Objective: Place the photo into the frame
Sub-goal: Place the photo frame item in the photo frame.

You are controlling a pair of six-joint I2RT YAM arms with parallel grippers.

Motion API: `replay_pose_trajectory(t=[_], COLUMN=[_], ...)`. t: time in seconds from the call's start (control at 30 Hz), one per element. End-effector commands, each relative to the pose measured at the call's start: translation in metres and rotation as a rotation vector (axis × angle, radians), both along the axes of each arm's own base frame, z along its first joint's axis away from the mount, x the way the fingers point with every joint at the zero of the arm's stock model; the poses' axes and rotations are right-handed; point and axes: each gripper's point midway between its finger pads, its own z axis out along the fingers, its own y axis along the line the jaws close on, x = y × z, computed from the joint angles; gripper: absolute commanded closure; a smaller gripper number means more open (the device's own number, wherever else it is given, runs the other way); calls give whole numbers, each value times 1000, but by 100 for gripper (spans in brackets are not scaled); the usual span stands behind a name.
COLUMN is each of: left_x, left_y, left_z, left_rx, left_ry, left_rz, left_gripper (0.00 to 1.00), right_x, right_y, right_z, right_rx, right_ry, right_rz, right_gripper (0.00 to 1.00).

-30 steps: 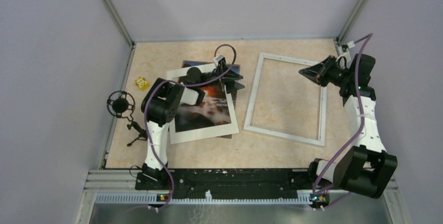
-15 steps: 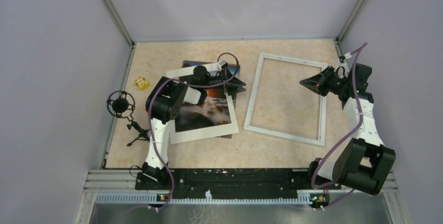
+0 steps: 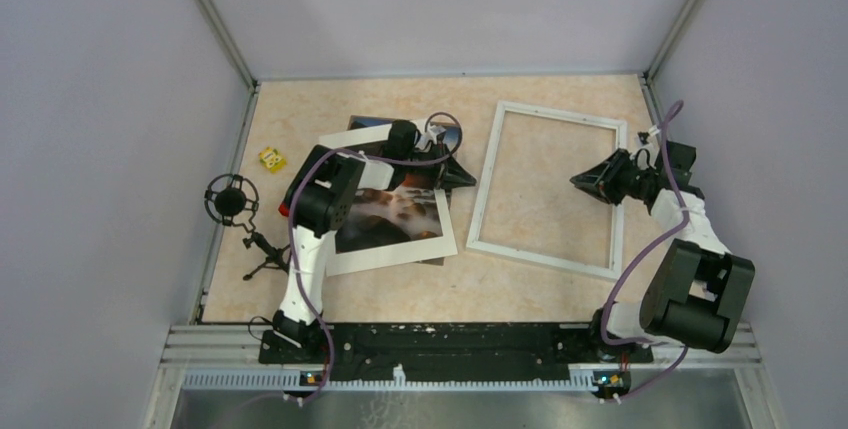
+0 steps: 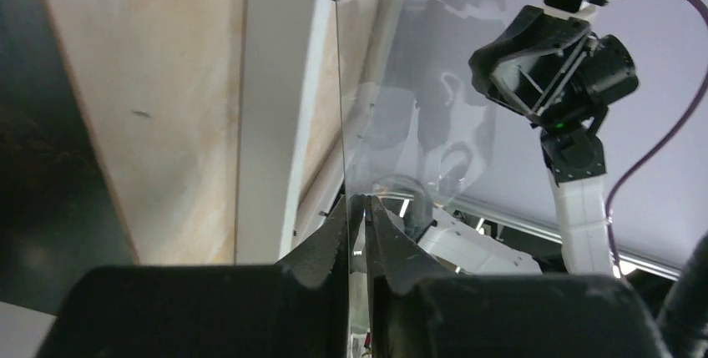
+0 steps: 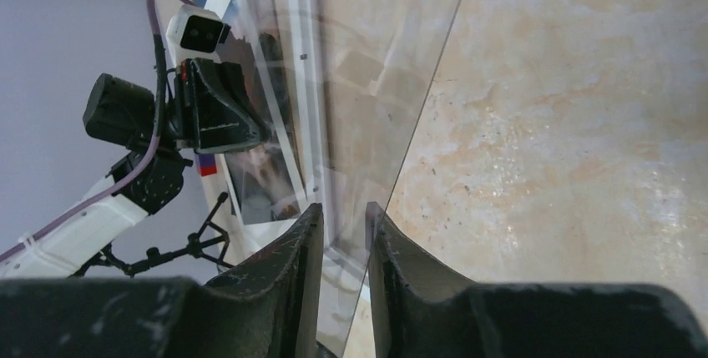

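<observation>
A: Two claws on the clear pane (image 5: 376,57)?
B: Your left claw (image 4: 357,199) pinches it; right claw (image 5: 344,208) gapes slightly. Close both before moving it; photo (image 3: 390,214) lies under the mat (image 3: 390,254), left of the frame (image 3: 540,259).

Photo (image 3: 400,214) partly under left arm (image 3: 322,199)

Pane (image 5: 376,66): clear sheet, glossy, smooth, mirrors nearby parts.
Surface (image 5: 584,124): beige stone pattern, smooth, low sheen.
Frame (image 3: 484,189): white bars, smooth, painted look.
Photo (image 3: 400,214): glossy print.
Mat (image 3: 390,254): white card, matt.
Left pincer (image 4: 357,204) and right pincer (image 5: 344,208): black plastic, matt, finely grained.
Cable (image 5: 156,41): purple, smooth sheath.
Walls (image 3: 100,149): lavender, matt, plain.
Base rail (image 3: 400,379): bare metal, ribbed, dull shine.
</observation>
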Motion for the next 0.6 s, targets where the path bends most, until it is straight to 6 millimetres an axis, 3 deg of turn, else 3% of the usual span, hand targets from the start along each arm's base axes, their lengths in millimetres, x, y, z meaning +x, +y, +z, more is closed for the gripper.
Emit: replay_pose_trajectory(t=[0.0,0.33,0.57], left_x=[1,1,-5], left_y=[-5,-6,-11], left_z=[-15,-27,-26], left_rx=[74,195,173], left_ry=[-58,-122,-104], left_rz=[-21,-22,-39], left_gripper=[88,94,96], right_x=[8,3,8], right_y=[-19,-46,-44], right_z=[-8,-38,-51], right_rx=[-81,-106,-32], right_ry=[-33,32,12], right_rz=[-47,-150,-160], right_gripper=[71,48,47])
